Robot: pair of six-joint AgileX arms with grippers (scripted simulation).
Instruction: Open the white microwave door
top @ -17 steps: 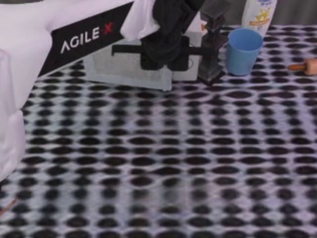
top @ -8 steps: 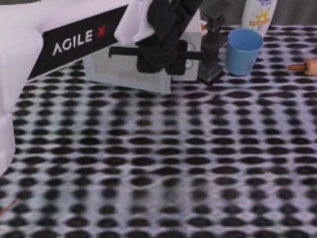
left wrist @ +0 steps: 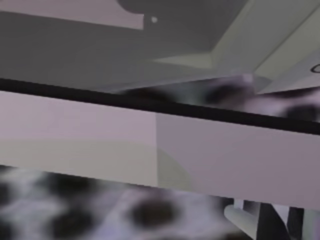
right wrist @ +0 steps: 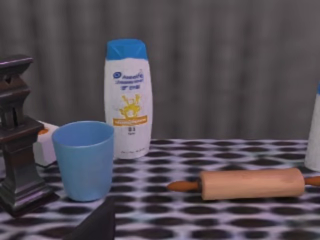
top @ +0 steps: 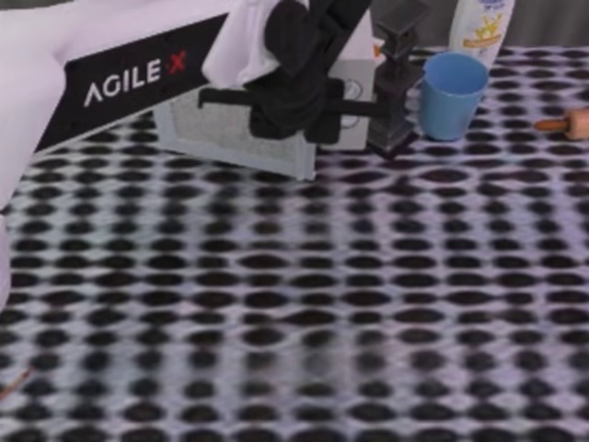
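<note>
The left end effector (top: 308, 110) sits at the white microwave door (top: 235, 138), which stands ajar; its finger spread cannot be told. If it slips off the door edge, the door could stop partway, or the white microwave (top: 354, 87) could shift on the desk (top: 368, 295).

The white microwave door (top: 241, 138), mesh-windowed, seemingly swung ajar from the white microwave (top: 361, 81).

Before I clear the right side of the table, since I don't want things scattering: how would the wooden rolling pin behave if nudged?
The rolling pin lies on its side, a smooth cylinder, so it would probably roll readily. It looks rigid and solid, likely not fragile. The blue cup stands near, so it might get bumped.
</note>
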